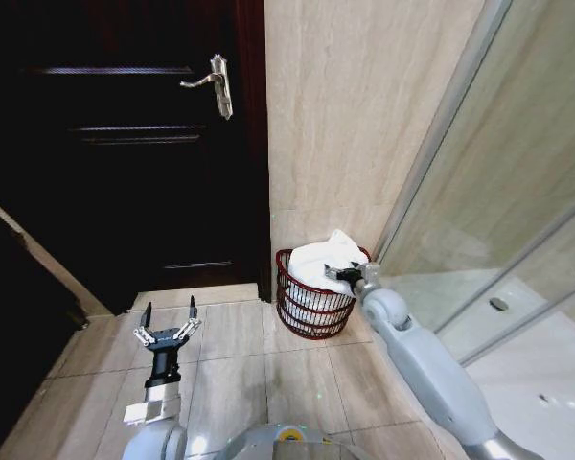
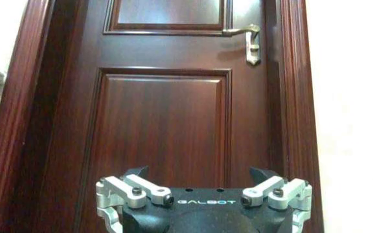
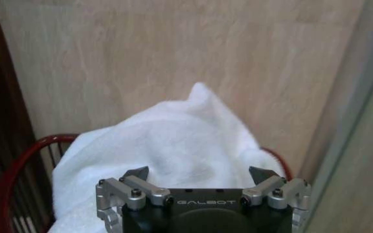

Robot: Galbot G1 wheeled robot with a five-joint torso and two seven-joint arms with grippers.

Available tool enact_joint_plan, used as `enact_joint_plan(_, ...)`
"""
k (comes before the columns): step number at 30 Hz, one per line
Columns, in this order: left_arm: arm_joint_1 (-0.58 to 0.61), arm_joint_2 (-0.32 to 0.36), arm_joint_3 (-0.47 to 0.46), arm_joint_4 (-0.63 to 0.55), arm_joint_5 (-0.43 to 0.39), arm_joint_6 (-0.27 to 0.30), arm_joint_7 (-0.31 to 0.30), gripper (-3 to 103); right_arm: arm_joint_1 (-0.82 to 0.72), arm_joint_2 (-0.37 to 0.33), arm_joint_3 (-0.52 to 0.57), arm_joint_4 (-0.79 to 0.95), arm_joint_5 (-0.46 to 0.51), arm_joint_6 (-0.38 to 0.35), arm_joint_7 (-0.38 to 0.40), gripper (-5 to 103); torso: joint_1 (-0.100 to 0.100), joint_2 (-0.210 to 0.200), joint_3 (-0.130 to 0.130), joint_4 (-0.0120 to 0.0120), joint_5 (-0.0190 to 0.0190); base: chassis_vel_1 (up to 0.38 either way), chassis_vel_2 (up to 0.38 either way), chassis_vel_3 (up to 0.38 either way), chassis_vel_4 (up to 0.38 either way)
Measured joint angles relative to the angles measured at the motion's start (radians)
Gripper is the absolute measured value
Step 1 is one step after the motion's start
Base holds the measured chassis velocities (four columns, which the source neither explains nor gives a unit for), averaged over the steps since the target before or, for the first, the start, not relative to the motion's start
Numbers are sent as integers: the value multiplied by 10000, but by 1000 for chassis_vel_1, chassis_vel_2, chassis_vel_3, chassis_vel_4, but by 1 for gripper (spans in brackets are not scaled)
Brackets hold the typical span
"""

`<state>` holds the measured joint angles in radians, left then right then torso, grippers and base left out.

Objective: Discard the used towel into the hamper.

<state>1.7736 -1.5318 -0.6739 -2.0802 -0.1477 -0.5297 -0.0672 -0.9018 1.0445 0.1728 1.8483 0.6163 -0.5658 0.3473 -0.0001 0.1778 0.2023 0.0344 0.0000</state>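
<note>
The hamper (image 1: 311, 321) is a reddish-brown wire basket standing on the floor in the corner by the beige wall. A white towel (image 1: 318, 259) is heaped in it and sticks up above the rim. My right gripper (image 1: 339, 274) is open at the hamper's near right rim, next to the towel. In the right wrist view the right gripper (image 3: 199, 171) has its fingers spread, with the towel (image 3: 173, 141) just beyond them and the hamper's red rim (image 3: 18, 165) to one side. My left gripper (image 1: 170, 314) hangs open over the floor tiles, well left of the hamper, holding nothing.
A dark wooden door (image 1: 125, 172) with a metal handle (image 1: 216, 84) stands behind the left arm and also shows in the left wrist view (image 2: 167, 121). A glass shower partition (image 1: 498, 192) runs along the right. Beige floor tiles (image 1: 297, 383) lie in front of the hamper.
</note>
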Motion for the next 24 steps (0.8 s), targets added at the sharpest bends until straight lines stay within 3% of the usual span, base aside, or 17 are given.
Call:
enact_joint_plan(5,-74,8,79,78,114,33,22,100,-39,-103,117,169,145,-227,10,100,0,1,0,0,-3,0,0,0,0)
enact_joint_plan(12,-115,232,61,1,153,201,29,100,688,273,-72,-1334,431,-311,-477,100,0,1,0,4,1,0,0,0,0)
enact_joint_plan(15,-104,299,31,-29,149,234,22,100,962,362,-155,-1902,276,-314,-938,100,0,1,0,3,0,0,0,0,0)
enact_joint_plan(24,-94,228,44,-27,170,241,22,100,1563,505,-201,-3024,-76,-181,-1156,100,0,1,0,5,0,0,0,0,0)
